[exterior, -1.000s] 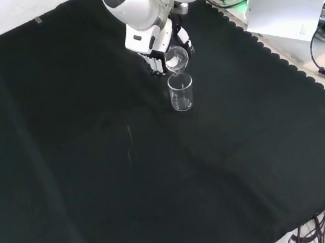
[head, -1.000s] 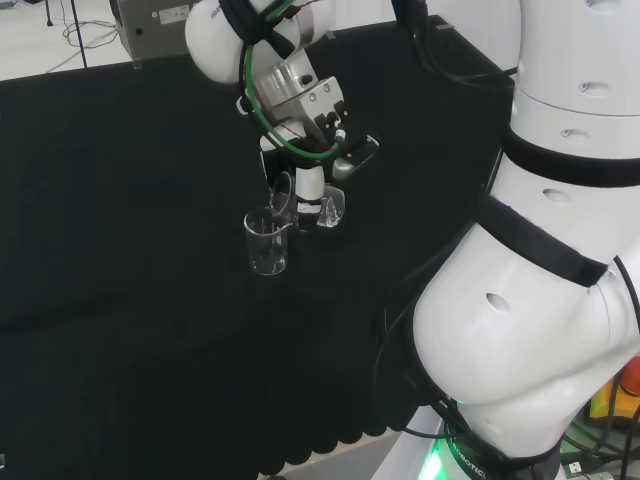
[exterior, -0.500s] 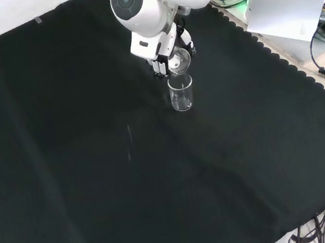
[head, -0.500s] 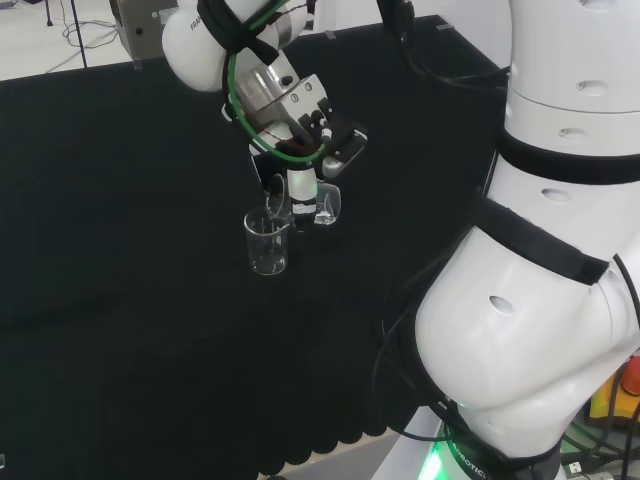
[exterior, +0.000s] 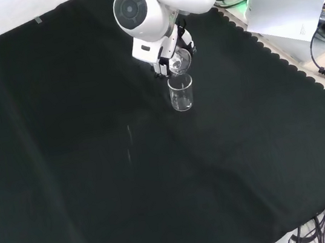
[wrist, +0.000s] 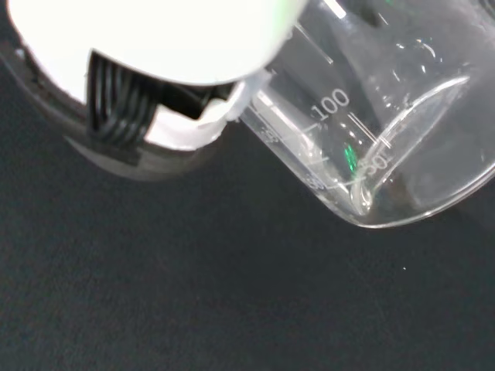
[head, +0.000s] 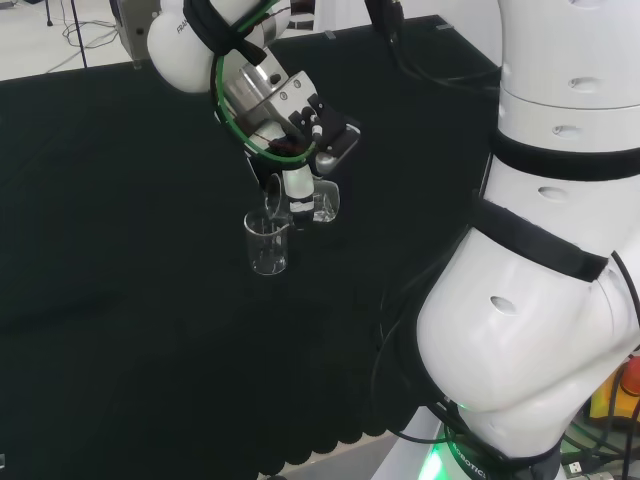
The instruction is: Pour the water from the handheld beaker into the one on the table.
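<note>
Pour under way, by the look of it. Black and white robot hand point(head: 300, 175) has its fingers curled round a small clear glass beaker with printed graduations point(wrist: 371, 131), tipped steeply. In the head view its lip sits just above the rim of the 2nd clear glass beaker standing upright on the black cloth point(head: 267, 243); the tilt puts the lip over that mouth.

Front view: held beaker point(exterior: 179, 62) directly above the standing one point(exterior: 181, 92).

Wrist view: water pooled against the lowered wall near the base. Stream itself too fine to make out.

Black cloth bench cover point(exterior: 99, 186) looks dry around the receiver.
</note>
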Motion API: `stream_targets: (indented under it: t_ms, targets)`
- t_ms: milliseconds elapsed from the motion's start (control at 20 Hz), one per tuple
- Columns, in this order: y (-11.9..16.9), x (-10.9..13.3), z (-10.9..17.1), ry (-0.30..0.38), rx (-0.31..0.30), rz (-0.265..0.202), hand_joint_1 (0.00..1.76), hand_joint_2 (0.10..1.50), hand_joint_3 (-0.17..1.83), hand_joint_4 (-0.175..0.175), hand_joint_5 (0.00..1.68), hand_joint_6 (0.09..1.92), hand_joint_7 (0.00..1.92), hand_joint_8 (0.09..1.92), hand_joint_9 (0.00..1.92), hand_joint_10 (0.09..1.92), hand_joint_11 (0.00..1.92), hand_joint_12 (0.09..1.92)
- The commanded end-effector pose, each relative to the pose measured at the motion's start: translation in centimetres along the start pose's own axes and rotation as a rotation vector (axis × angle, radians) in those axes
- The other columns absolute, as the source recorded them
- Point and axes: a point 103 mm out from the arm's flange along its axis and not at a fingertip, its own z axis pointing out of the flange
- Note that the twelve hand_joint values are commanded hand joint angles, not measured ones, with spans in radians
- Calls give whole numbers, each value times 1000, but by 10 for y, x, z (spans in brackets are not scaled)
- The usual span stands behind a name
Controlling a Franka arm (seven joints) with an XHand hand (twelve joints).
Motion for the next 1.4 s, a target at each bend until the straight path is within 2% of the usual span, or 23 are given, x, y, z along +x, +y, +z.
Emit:
stream_targets:
  t_ms: [50,950,1400]
  targets:
    - [0,1,-4,-17,44,11,1334,554,719,-175,1461,311,1522,267,1757,257,1498,664]
    - [4,10,-9,-72,150,82,1334,552,722,-175,1464,307,1525,261,1763,247,1501,664]
    - [8,14,-17,-87,186,97,1334,552,723,-175,1465,306,1527,259,1765,243,1501,664]
